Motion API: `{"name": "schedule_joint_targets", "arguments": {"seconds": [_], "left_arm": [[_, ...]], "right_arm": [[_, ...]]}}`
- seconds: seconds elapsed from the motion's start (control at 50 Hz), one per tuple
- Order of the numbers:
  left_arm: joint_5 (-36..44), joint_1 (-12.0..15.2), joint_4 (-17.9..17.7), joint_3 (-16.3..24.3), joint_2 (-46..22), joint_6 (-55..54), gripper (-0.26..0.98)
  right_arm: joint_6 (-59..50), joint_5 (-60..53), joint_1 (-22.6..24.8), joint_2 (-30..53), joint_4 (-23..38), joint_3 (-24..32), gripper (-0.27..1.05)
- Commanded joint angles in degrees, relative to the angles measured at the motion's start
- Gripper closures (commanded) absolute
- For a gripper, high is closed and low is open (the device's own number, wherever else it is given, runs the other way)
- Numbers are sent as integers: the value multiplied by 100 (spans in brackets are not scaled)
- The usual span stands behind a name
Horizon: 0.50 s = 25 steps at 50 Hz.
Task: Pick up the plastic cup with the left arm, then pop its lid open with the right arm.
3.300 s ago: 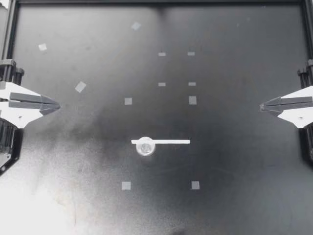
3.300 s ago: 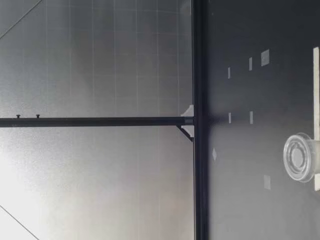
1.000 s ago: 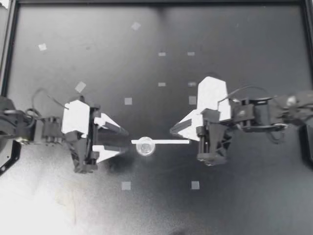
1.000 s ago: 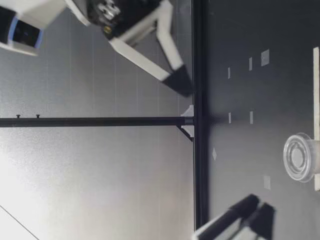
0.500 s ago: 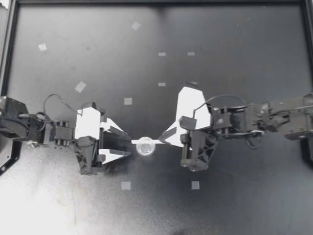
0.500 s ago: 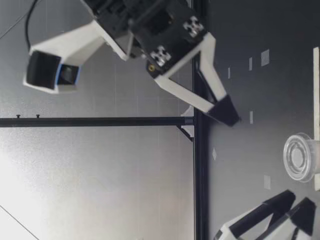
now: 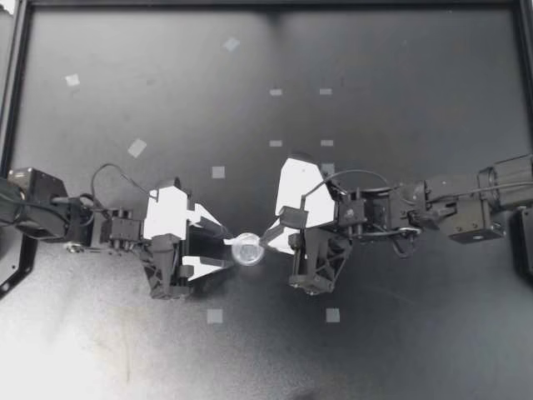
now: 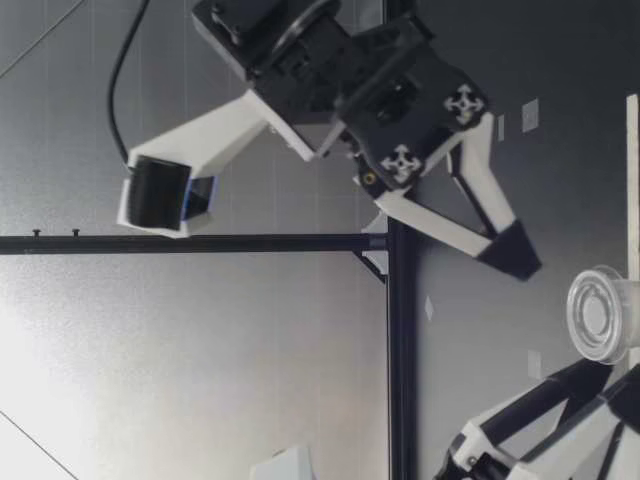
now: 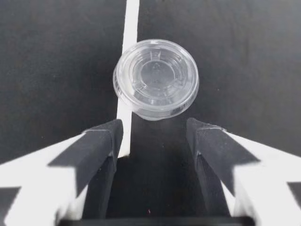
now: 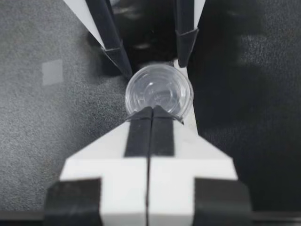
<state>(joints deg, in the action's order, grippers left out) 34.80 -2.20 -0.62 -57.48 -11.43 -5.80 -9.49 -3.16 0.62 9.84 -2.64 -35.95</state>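
Both arms have come close to the small round see-through cup (image 7: 247, 249). My left pincer (image 7: 226, 250) is wide open; my right pincer (image 7: 268, 242) is squeezed together.

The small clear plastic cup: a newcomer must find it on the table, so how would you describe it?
On the black table, a thin white strip lies near the middle. The small round clear plastic cup sits on that strip, between my open left gripper and my shut right gripper. Unlike the flat pale tape squares, it is see-through and raised.
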Motion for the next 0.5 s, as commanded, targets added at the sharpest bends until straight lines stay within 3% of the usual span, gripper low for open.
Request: {"name": "schedule_joint_targets", "arguments": {"seconds": [0.0,0.48], "left_arm": [[18,-9,-9,105,26,0,15],[70,-9,-9,237,-149,0,15]], "right_arm": [[-9,-35,26,-44,0,132,83],[-18,-18,26,229,0,308,83]]}}
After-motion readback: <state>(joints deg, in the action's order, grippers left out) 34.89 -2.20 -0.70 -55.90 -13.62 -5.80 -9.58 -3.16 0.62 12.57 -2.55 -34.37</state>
